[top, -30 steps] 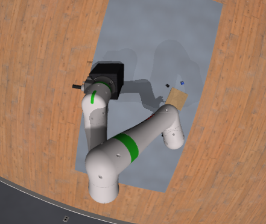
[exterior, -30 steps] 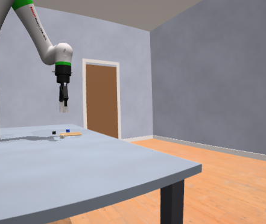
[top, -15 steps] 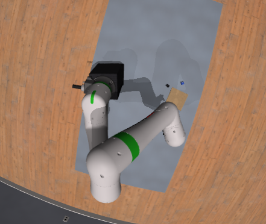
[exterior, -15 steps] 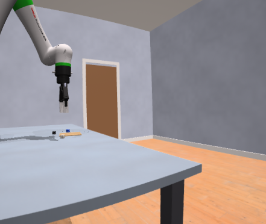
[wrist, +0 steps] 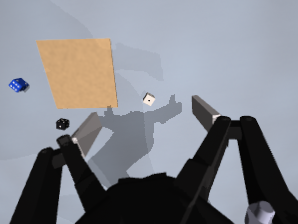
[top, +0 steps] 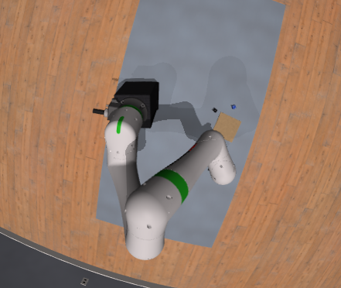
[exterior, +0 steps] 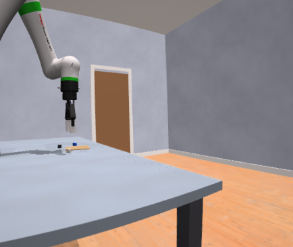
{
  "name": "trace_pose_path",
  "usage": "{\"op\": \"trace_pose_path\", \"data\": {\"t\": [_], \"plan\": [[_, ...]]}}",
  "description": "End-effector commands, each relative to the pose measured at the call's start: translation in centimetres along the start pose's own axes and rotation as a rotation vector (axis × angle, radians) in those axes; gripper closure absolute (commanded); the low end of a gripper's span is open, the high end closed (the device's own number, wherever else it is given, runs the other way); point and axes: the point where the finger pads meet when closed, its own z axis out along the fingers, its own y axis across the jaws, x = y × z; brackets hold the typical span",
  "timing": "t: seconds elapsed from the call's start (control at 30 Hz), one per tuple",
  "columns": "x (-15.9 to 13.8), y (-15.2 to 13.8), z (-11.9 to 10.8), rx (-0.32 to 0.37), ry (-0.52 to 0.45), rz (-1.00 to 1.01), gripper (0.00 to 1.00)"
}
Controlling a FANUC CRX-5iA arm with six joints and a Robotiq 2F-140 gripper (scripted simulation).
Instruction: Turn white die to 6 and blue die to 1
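Overhead, the gripper [wrist: 150,117] gapes empty above the grey table [exterior: 114,186]; pips seemingly unreadable.

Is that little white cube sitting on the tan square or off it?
Off it. The white die rests on the grey table, beside the mat, not touching it.

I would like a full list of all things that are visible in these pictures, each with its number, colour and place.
white die: one, white, on the table beside the mat, not on it, below the open gripper
blue die: one, blue, on the table off the mat
black die: one, black, on the table near a mat corner
mat: one, tan, flat on the table, nothing on it
table: one, grey-blue top, dark leg
door: one, brown with white frame, back wall
floor: wooden, orange
arm: one, white with green bands, on a black base
gripper: one, black, open, holding nothing, well above the table
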Motion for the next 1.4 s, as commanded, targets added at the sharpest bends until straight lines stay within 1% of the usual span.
{"op": "trace_pose_path", "data": {"t": [0.0, 0.1, 0.23, 1.37], "plan": [[0.3, 0.2, 3.1, -0.005, 0.004, 0.001, 0.00], [0.3, 0.2, 4.4, -0.005, 0.004, 0.001, 0.00], [0.3, 0.2, 5.0, -0.005, 0.004, 0.001, 0.00], [0.3, 0.2, 5.1, -0.005, 0.004, 0.001, 0.00]]}}
